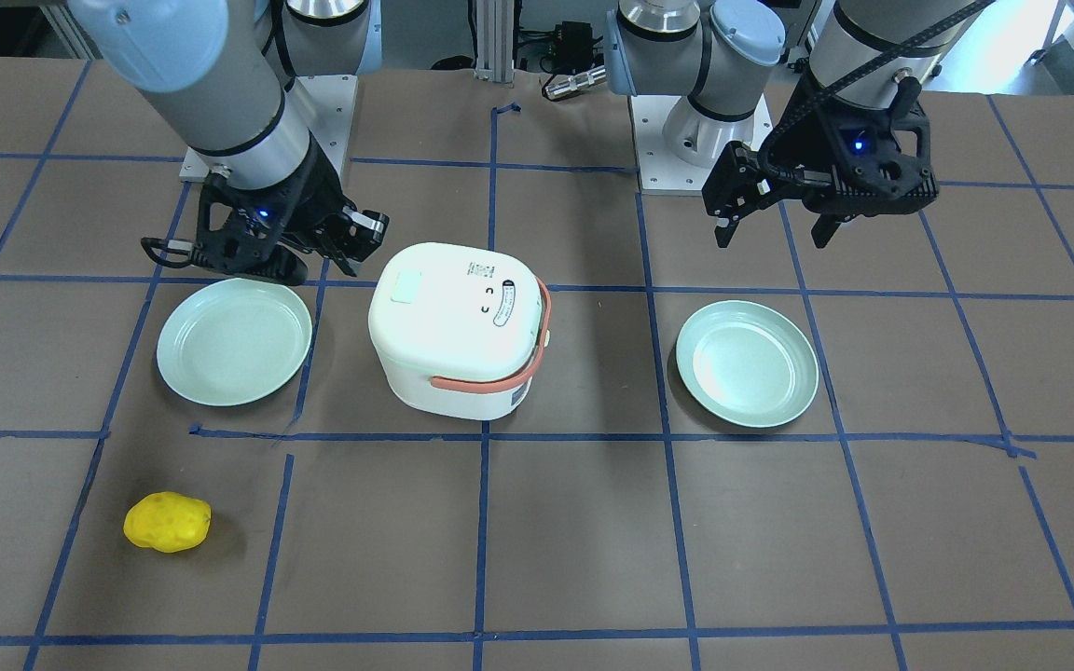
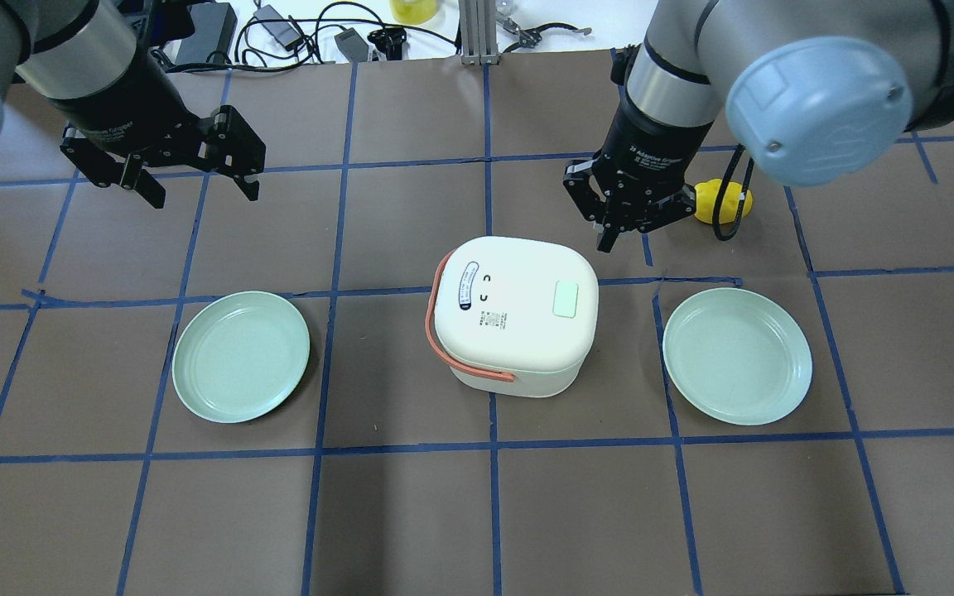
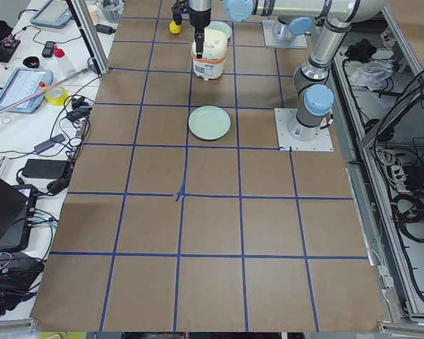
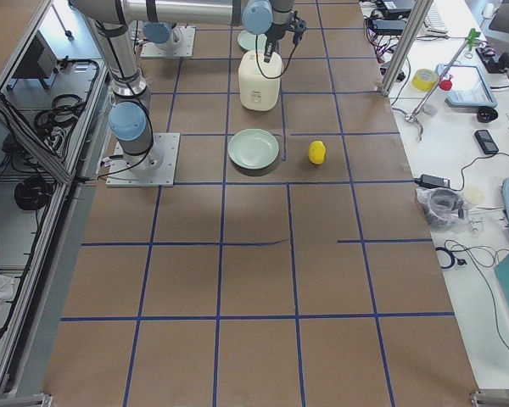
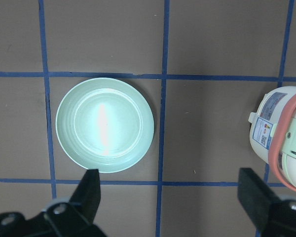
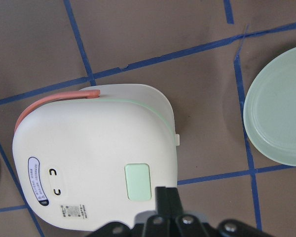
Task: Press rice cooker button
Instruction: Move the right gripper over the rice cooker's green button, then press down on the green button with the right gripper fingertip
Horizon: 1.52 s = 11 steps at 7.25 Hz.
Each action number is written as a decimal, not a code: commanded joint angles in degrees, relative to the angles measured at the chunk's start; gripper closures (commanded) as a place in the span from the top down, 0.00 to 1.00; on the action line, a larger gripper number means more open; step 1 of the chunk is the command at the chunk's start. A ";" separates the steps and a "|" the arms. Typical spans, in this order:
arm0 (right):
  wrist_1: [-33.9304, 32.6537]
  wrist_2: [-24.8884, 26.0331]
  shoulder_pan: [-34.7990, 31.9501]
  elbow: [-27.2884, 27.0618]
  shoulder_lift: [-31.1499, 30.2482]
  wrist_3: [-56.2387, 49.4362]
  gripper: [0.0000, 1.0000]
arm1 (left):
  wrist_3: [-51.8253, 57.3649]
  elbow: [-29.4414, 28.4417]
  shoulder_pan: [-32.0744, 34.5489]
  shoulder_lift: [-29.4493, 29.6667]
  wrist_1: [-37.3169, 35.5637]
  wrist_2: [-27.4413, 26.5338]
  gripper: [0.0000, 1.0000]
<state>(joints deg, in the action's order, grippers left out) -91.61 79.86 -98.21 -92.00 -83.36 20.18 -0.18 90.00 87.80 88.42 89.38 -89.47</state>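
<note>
The white rice cooker (image 2: 514, 331) with a salmon handle stands mid-table; it also shows in the front view (image 1: 453, 354) and the right wrist view (image 6: 89, 148). Its lid is down. The button (image 2: 566, 298) is a pale mint-green pad near the lid's edge, seen too in the front view (image 1: 406, 286) and the right wrist view (image 6: 138, 181). My right gripper (image 2: 609, 240) (image 1: 293, 272) (image 6: 167, 197) is shut and empty, hovering just beyond the cooker's corner on the button side, not touching it. My left gripper (image 2: 195, 190) (image 1: 770, 233) is open and empty, far from the cooker.
Two mint-green plates flank the cooker: one on my left (image 2: 241, 356) (image 5: 104, 124), one on my right (image 2: 736, 356) (image 6: 281, 113). A yellow lumpy object (image 2: 721, 201) (image 1: 167, 522) lies beyond the right gripper. Blue tape lines grid the brown table.
</note>
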 commanded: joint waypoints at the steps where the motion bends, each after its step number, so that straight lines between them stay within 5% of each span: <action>1: -2.16 -0.41 -1.28 -2.56 1.09 0.38 0.00 | 0.00 0.00 0.00 0.00 0.00 0.00 1.00; 11: -3.22 -1.90 -2.42 -5.38 2.59 0.12 0.00 | 0.00 0.00 0.00 0.00 0.00 0.00 1.00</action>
<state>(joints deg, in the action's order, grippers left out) -94.87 77.96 -100.63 -97.37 -80.80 20.31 -0.20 90.00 87.80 88.42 89.39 -89.47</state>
